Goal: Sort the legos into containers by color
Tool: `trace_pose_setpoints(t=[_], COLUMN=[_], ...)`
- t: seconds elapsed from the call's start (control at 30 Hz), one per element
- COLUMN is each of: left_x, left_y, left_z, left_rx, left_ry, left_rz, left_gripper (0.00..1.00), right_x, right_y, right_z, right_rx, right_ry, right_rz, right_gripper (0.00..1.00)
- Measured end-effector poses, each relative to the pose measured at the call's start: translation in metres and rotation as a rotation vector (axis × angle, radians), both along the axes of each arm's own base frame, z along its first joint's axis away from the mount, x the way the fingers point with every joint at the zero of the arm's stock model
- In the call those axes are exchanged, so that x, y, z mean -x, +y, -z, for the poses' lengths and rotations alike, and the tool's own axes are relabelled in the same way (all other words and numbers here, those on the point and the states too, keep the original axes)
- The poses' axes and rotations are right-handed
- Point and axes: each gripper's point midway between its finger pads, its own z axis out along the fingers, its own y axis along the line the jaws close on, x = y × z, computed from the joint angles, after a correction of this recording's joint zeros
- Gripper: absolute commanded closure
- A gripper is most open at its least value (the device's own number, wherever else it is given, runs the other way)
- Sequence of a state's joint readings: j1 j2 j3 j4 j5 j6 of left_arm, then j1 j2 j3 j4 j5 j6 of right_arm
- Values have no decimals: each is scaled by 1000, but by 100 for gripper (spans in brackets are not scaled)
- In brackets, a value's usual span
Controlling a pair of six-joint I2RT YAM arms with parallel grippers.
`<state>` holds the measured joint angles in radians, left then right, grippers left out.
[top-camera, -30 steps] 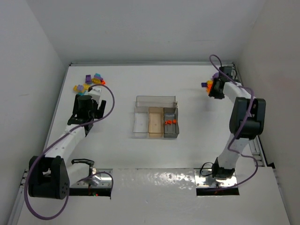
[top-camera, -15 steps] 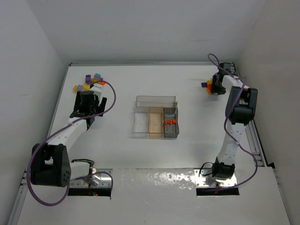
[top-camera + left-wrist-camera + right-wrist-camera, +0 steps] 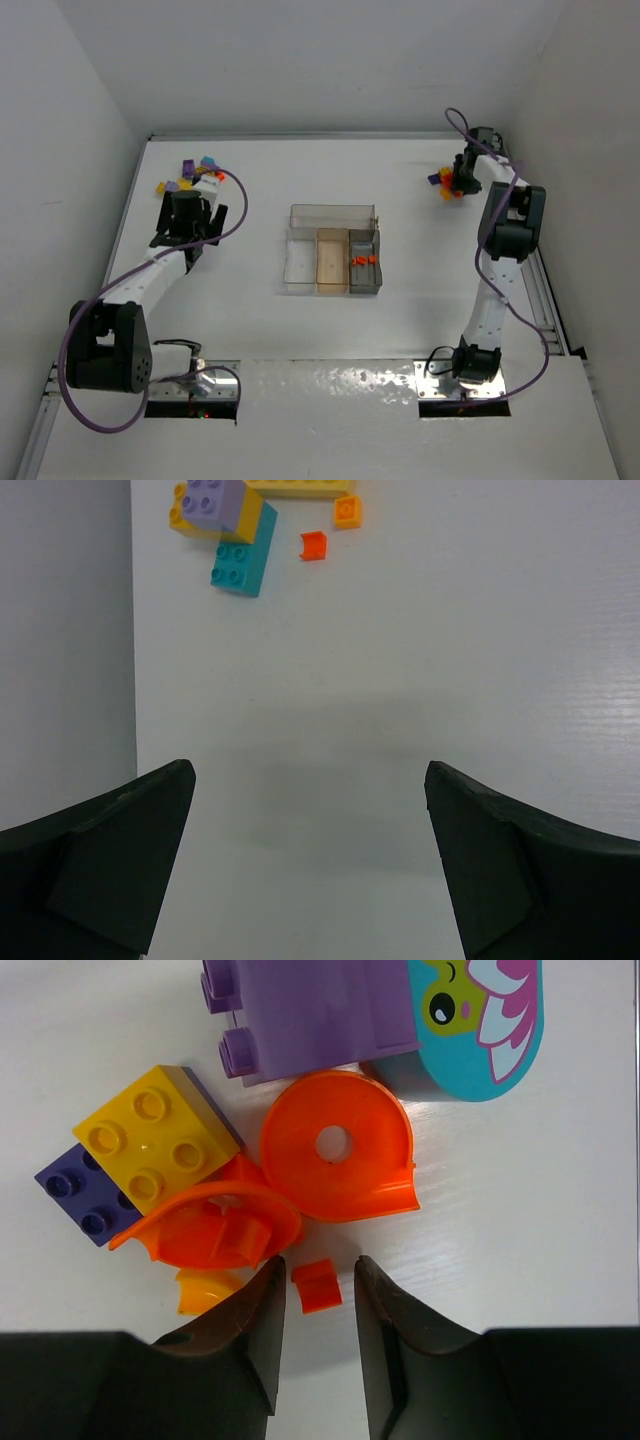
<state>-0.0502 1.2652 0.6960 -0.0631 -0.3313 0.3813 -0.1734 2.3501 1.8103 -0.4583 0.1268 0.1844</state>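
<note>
My right gripper (image 3: 319, 1261) is low over the far-right pile of legos (image 3: 445, 182). Its jaws stand narrowly open around a tiny orange-red brick (image 3: 318, 1286), with a gap showing on the right side. Just beyond lie two round orange pieces (image 3: 340, 1147), a yellow brick (image 3: 150, 1140), a dark purple brick (image 3: 80, 1192) and a lilac block (image 3: 310, 1005). My left gripper (image 3: 308, 770) is wide open over bare table, short of the far-left legos: a teal brick (image 3: 240, 565), a lilac one (image 3: 212, 498) and a small orange-red piece (image 3: 314, 546). The containers (image 3: 332, 208) sit mid-table, with orange-red bricks (image 3: 363, 260) in the grey section.
A teal rounded block with a cartoon face (image 3: 480, 1020) lies at the back of the right pile. A small yellow-orange curved piece (image 3: 205, 1288) sits beside my right gripper's left finger. The left wall (image 3: 60, 630) runs close beside the left pile.
The right wrist has shifted slightly toward the back over its pile. The left gripper has moved forward toward the far-left legos, still open.
</note>
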Motion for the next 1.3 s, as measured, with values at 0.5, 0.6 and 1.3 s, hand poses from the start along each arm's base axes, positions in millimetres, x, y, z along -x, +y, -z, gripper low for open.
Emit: trace_pose_setpoints(t=[0.5,0.6,1.3], left_x=[-1,-1,0], left_y=[0,0,-1], left_z=[-1,-2,-16], left_rx=[-3,-4,6], left_ry=[-7,-7,-93], left_rz=[1,1,9], left_gripper=[2,2,2], right_x=[11,11,105], right_y=[5,5,51], right_z=[1,1,-107], right_rx=[-14,-15,14], right_ry=[6,6,-162], right_rz=[-9,-9,-29], right_gripper=[71,80,100])
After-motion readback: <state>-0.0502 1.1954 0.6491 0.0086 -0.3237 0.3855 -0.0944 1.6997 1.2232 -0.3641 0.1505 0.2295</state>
